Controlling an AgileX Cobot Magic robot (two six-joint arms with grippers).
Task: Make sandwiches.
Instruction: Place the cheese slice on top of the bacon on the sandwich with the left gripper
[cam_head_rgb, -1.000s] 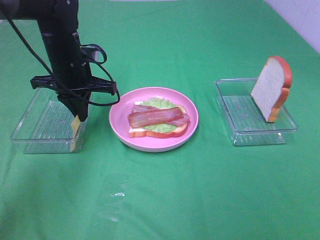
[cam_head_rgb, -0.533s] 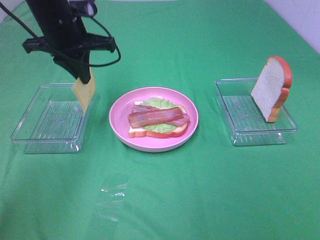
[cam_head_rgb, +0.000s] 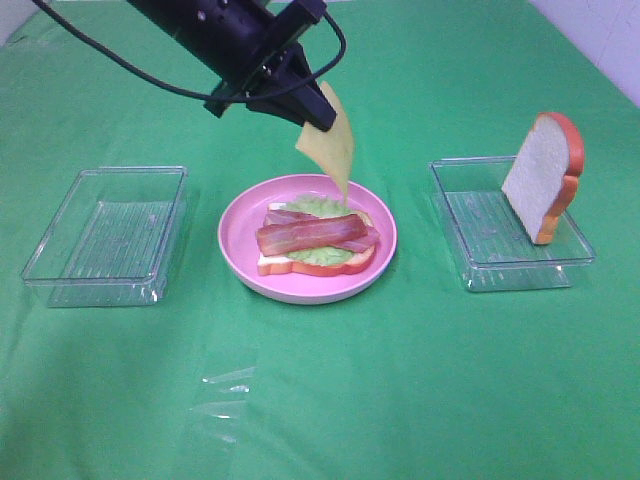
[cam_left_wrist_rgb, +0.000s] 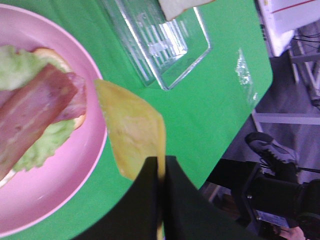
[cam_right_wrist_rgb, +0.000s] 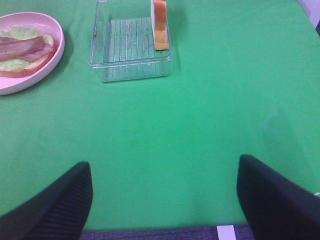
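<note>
Two trays: clear plastic, one toward each side of the table; the left tray (cam_head_rgb: 60, 250) and the right tray (cam_head_rgb: 470, 265) flank the plate.
Surface: a green cloth (cam_head_rgb: 420, 380) covers the whole table, lightly creased; a scrap of clear film (cam_head_rgb: 225, 395) lies on it near the front, left of centre.
Room: a white wall (cam_head_rgb: 600, 40) shows at the far right corner; in the left wrist view, past the table's edge, a grey floor (cam_left_wrist_rgb: 285, 95), dark equipment and what looks like a shoe (cam_left_wrist_rgb: 267, 147).
Plate: a round pink plate (cam_head_rgb: 240, 255), between the trays.
Sandwich: the sandwich (cam_head_rgb: 315, 245) lies open on the plate, with a bottom slice, pale lettuce (cam_head_rgb: 322, 257) and bacon strips (cam_head_rgb: 312, 235) on top.
Bread slice: a second bread slice (cam_head_rgb: 540, 175) stands on edge in the right tray, leaning at its far right side.
Left gripper: the left gripper (cam_head_rgb: 300, 95) is tilted above the plate's far side, its fingers (cam_left_wrist_rgb: 145, 200) pressed together on one edge of the cheese square (cam_head_rgb: 330, 145).
Cheese: it hangs down from the grip, the lower corner over the plate's far part; contact with the lettuce cannot be told.
Right gripper: the right gripper (cam_right_wrist_rgb: 165, 200) has its fingers (cam_right_wrist_rgb: 60, 200) spread wide with nothing between them, above bare cloth, well apart from the right tray.
</note>
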